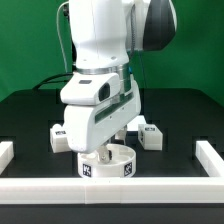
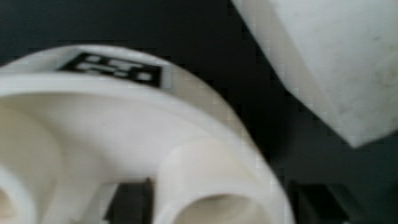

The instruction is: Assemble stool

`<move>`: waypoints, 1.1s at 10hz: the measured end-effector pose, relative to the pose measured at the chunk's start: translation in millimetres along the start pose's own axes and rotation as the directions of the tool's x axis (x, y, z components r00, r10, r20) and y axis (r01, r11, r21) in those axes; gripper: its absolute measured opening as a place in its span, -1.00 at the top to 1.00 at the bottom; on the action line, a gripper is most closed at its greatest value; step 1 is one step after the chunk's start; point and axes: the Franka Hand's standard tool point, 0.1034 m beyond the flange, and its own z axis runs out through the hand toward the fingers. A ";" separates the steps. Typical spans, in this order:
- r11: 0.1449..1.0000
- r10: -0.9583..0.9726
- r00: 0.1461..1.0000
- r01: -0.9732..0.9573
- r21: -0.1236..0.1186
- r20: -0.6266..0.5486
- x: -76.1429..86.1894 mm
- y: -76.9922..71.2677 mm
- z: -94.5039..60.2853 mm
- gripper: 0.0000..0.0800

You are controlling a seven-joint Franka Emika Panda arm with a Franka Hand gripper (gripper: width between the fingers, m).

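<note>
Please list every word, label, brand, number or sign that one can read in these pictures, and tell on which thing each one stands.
No readable words, numbers or brand names in either view.
Seat: square black-and-white tags, pattern only, no letters.
Leg on the exterior view's left and leg on its right: tags too small to make out.

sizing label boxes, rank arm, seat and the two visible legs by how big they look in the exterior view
1. arm
2. seat
3. leg on the exterior view's left and leg on the exterior view's right: they look alike, so not ranked
</note>
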 end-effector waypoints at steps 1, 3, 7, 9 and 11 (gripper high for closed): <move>1.000 0.000 1.000 0.000 -0.001 -0.001 0.2 0.3 -0.3 0.17; 1.000 0.000 1.000 0.000 -0.001 -0.001 0.2 0.4 -0.4 0.17; 1.000 0.000 1.000 0.000 -0.002 -0.001 0.3 0.5 -0.4 0.17; 1.000 0.012 1.000 -0.012 -0.001 -0.006 19.5 -3.6 -0.6 0.17; 1.000 -0.011 1.000 0.011 -0.003 -0.012 45.5 -6.0 1.5 0.17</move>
